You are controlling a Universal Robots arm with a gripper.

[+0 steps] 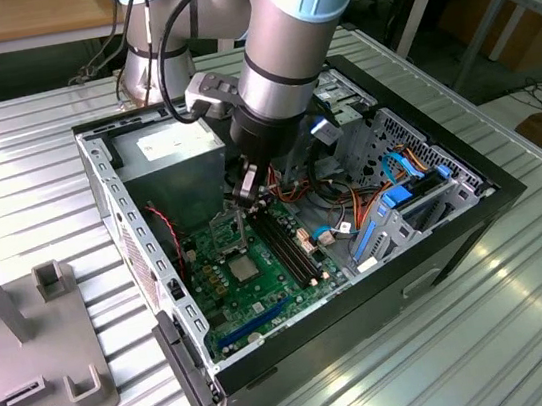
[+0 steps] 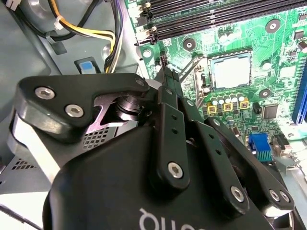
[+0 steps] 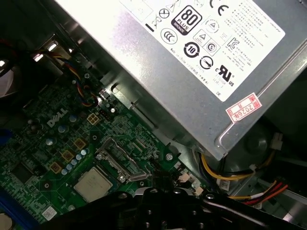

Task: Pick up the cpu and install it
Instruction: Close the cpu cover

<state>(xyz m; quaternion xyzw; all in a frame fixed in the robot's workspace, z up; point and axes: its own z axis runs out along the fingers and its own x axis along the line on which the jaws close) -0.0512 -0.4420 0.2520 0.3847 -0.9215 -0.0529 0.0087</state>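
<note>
One grey fixture [image 1: 30, 358] lay on the ribbed table [image 1: 491, 334] at the exterior view's left, well apart from the open computer case [image 1: 295, 230]. Further right, the cpu [image 1: 243, 267] sat flat in the board's socket [image 1: 245, 267], its load frame [image 1: 225, 232] raised. The gripper [image 1: 244, 195] hung just above and beyond it, fingers drawn together on nothing, near the memory slots [image 1: 287, 241].

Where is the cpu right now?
The cpu lies in the metal-framed socket on the green motherboard, beside the black memory slots; in the exterior view it sits below the gripper.
</note>
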